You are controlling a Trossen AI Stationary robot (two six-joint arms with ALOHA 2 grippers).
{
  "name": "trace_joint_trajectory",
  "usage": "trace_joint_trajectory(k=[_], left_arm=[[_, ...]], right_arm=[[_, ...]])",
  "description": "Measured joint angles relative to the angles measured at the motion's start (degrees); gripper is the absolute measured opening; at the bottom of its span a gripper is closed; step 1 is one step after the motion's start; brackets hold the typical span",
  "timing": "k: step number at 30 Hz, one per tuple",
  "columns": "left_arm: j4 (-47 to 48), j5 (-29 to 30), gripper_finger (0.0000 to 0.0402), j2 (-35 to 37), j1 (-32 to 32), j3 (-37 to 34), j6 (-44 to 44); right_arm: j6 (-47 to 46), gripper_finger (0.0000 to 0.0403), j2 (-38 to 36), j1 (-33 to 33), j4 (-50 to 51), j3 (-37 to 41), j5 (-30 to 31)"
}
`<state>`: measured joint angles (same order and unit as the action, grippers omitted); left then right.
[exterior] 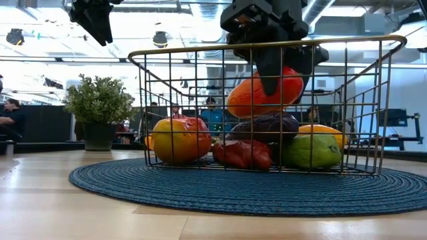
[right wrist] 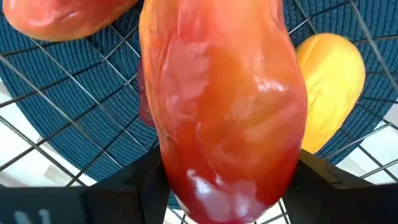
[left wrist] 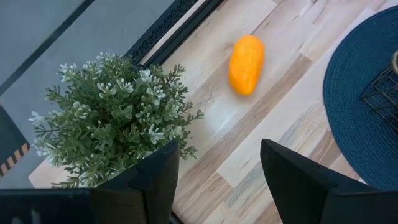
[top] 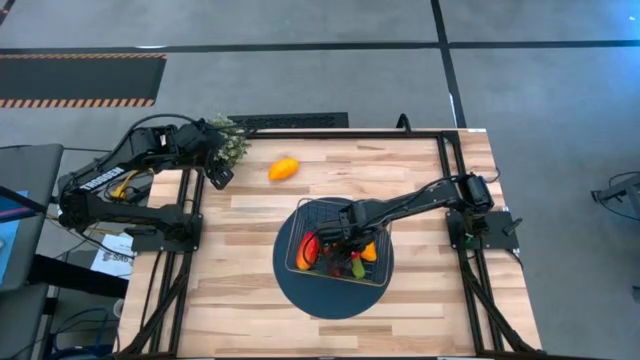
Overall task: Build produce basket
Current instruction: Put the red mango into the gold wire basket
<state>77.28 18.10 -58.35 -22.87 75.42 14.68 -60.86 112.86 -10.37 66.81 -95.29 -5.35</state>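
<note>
The bench [top: 260, 300] is pale butcher-block wood in long strips, edged by a black metal frame [top: 455, 180]. Around it lies a smooth grey floor [top: 300, 80] crossed by dark seams, with a black-and-orange striped strip [top: 80, 100] along one side. Across the bench, the room [exterior: 40, 87] beyond is a wide, bright hall with round ceiling lamps [exterior: 160, 39], pale beams overhead and dark desks and screens [exterior: 393, 120] along the far wall. A seated person [exterior: 10, 120] shows at its edge.

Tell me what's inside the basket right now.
The basket holds a yellow-red pepper, dark red pepper, purple one and green one. The right gripper holds an orange-red pepper above them. Anything behind is hidden.
</note>
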Motion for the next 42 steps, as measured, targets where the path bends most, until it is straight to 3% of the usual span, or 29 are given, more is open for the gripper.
trace_joint_trajectory(k=[8, 14, 32, 42], left_arm=[[0.03, 0.0, 0.0212, 0.0, 0.01, 0.0, -0.42], [0.39, -0.95, 0.0212, -0.02, 0.02, 0.0, -0.46], [0.38, -1.0, 0.0212, -0.02, 0.02, 0.0, -0.93], [0.36, -1.02, 0.0212, -0.02, 0.02, 0.0, -0.9]], right_arm=[[0.98, 0.0255, 2.46, -0.04, -0.66, -0.11, 2.33], [4.4, 0.0256, 6.74, -0.13, -1.33, -0.46, -3.71], [5.44, 0.0256, 6.73, -0.12, -1.38, -0.65, -3.86], [12.95, 0.0256, 7.08, -0.02, 3.6, -9.88, -2.54]])
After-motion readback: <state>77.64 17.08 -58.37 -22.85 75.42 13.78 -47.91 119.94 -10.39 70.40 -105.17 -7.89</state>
